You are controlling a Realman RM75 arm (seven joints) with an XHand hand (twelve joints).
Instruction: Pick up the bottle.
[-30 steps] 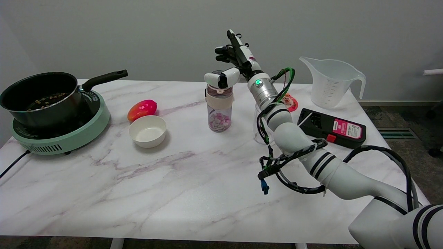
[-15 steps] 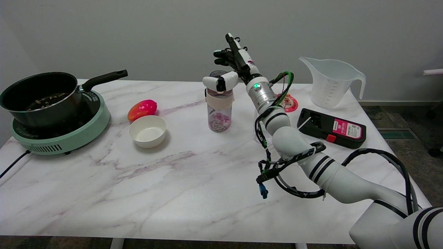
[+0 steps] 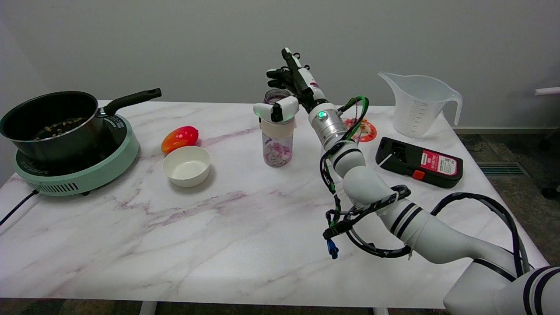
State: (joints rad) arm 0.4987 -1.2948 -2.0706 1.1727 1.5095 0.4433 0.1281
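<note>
marble table (image 3: pixel 175 227), upright bottle (image 3: pixel 277 131) – right hand (image 3: pixel 291 89) fingers (image 3: pixel 275 83) spread wide around its cap

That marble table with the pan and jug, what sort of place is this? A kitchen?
Probably a mock kitchen set up in a lab or office, not a real one: a pan on a portable hob, a measuring jug, and bare grey walls.

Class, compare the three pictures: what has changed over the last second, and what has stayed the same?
The right hand has sunk lower and edged left around the top of the bottle, thumb in front, without gripping it yet. The bottle, bowl, pan and jug stayed put.
</note>
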